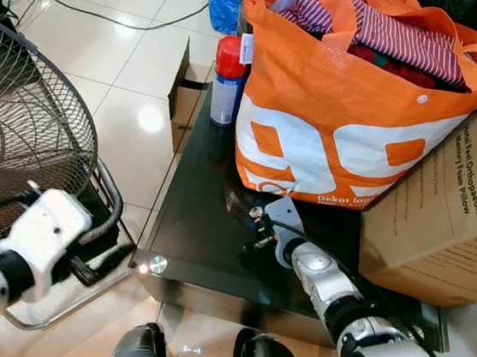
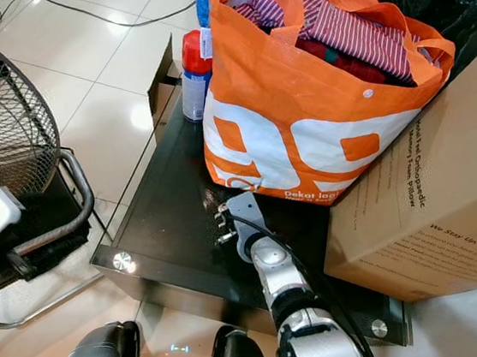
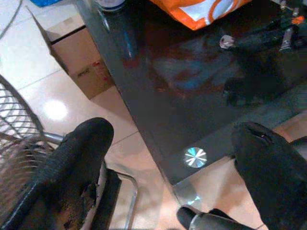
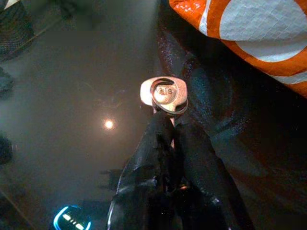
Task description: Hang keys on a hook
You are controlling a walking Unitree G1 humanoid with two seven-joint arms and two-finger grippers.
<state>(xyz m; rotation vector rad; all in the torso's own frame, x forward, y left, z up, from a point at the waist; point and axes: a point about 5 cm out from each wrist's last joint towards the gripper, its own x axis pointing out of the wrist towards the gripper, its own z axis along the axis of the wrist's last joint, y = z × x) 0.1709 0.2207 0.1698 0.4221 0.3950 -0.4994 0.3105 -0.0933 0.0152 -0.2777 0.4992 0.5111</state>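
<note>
A silver key on a ring [image 4: 164,94] sticks out from the tips of my right gripper [image 4: 170,125], which is shut on it. The key hangs just over the black glass table [image 1: 188,224], close to the foot of the orange bag [image 1: 349,114]. My right arm [image 1: 318,278] reaches forward and left across the table's near edge. My left gripper [image 3: 172,143] is open with nothing between its fingers [image 3: 81,158]. It hovers off the table's front left corner, and its white wrist [image 1: 42,238] sits beside the fan.
The orange bag full of striped clothes takes the table's back. A cardboard box [image 1: 459,212] stands on the right and a red-capped spray can [image 1: 227,78] at the back left. A wire-caged fan [image 1: 19,136] stands on the floor at left, and a small carton [image 1: 183,95] beside the table.
</note>
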